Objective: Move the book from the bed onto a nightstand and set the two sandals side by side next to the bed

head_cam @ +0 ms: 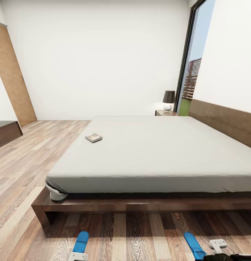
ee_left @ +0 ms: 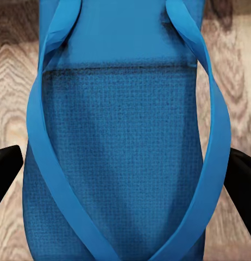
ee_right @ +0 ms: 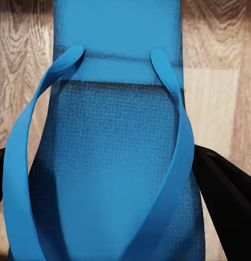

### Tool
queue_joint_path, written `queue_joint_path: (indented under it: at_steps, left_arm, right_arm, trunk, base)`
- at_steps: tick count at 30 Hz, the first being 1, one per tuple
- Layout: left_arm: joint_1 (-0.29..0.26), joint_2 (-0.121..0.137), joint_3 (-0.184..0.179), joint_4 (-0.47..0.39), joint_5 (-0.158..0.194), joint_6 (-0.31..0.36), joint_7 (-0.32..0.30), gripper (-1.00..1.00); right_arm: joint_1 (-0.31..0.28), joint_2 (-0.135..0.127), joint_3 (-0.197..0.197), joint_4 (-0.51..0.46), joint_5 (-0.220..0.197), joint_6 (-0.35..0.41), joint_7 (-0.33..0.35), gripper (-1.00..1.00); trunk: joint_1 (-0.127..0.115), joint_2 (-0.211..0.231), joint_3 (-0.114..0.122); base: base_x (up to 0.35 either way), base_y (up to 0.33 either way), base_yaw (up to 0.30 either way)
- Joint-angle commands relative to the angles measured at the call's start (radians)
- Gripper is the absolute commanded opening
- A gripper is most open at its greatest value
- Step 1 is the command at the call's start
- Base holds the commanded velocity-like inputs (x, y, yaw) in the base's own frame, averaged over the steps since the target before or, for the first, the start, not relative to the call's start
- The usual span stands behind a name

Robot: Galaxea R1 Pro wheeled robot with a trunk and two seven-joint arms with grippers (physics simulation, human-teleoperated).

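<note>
I am on the sandal half of the job: each of my arms hangs low over the wood-plank floor (head_cam: 27, 174) at the side of the large low bed with the dark-brown frame and light-grey mattress (head_cam: 150, 156). In the head view my left gripper (head_cam: 77, 256) sits at the near end of one flat bright-blue sandal (head_cam: 81, 242), and my right gripper (head_cam: 218, 248) is by the other bright-blue sandal (head_cam: 193, 244); the two lie well apart, both near the bed frame. In the left wrist view that sandal (ee_left: 123, 163) lies between my dark fingers (ee_left: 6, 166), and in the right wrist view the other sandal (ee_right: 117, 163) lies likewise between my dark fingers (ee_right: 226, 190). The fingers flank each sole closely, but I cannot tell whether they press it or merely straddle it. The small thin greyish paperback (head_cam: 93, 137) lies on the mattress near its left edge, not yet moved; a low dark-brown nightstand (head_cam: 166, 112) with a dark-shaded lamp (head_cam: 168, 99) stands beyond the bed's far corner by the window. As I judge it, the next move calls for bringing the two sandals close together and parallel beside the bed, and after that the book.
</note>
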Motion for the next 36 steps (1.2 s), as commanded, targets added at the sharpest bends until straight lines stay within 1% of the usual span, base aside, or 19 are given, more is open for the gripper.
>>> queue_joint_path:
  at_steps: [1,4,7,9,12,14,21,33,34,36]
  left_arm:
    - [-0.001,0.000,-0.009,0.000,0.008,-0.003,0.005,-1.00]
    - [-0.001,0.000,-0.009,0.000,0.008,-0.003,0.005,-1.00]
    - [-0.001,0.000,-0.009,0.000,0.008,-0.003,0.005,-1.00]
    - [-0.001,0.000,-0.009,0.000,0.008,-0.003,0.005,-1.00]
    - [-0.001,0.000,-0.009,-0.001,0.008,-0.002,0.005,-1.00]
    - [-0.001,0.000,-0.009,-0.001,0.008,-0.002,0.005,-1.00]
    - [-0.005,0.000,-0.009,-0.001,0.008,-0.002,0.005,-1.00]
    - [-0.012,0.000,-0.009,-0.001,0.008,-0.002,0.006,-1.00]
    - [-0.021,0.000,-0.009,-0.001,0.008,-0.002,0.006,-1.00]
    - [-0.043,0.000,-0.009,0.000,0.008,-0.002,0.006,-1.00]
  right_arm:
    - [0.002,0.001,-0.001,-0.015,-0.009,0.023,-0.002,-1.00]
    - [0.004,0.002,-0.002,-0.036,-0.008,0.037,-0.002,-1.00]
    - [0.005,0.002,-0.002,-0.081,-0.007,0.056,-0.001,-1.00]
    - [0.006,0.002,-0.002,-0.117,-0.007,0.091,-0.001,-1.00]
    - [0.007,0.002,-0.001,-0.154,-0.007,0.118,-0.002,-1.00]
    - [0.007,0.004,-0.001,-0.193,-0.006,0.138,-0.002,-1.00]
    - [0.007,0.004,-0.005,-0.230,-0.005,0.212,-0.007,-1.00]
    - [0.007,0.006,-0.006,-0.237,-0.004,0.230,-0.010,-1.00]
    - [0.007,0.006,-0.007,-0.237,-0.004,0.230,-0.010,-1.00]
    - [0.006,0.007,-0.007,-0.237,-0.004,0.231,-0.010,-1.00]
  trunk:
    - [0.004,-0.008,-0.004]
    - [0.015,-0.029,-0.014]
    - [0.027,-0.050,-0.023]
    - [0.034,-0.064,-0.029]
    - [0.046,-0.085,-0.039]
    - [0.047,-0.085,-0.046]
    - [0.050,-0.087,-0.073]
    - [0.055,-0.090,-0.120]
    - [0.056,-0.090,-0.124]
    - [0.056,-0.090,-0.124]
  base:
    - [0.000,0.000,0.000]
    - [0.000,0.000,0.000]
    - [0.000,0.000,0.000]
    - [0.000,0.000,0.000]
    - [0.000,0.000,0.000]
    - [0.000,0.000,0.000]
    - [0.000,0.000,0.000]
    - [0.000,0.000,0.000]
    - [0.000,0.000,0.000]
    - [0.000,0.000,0.000]
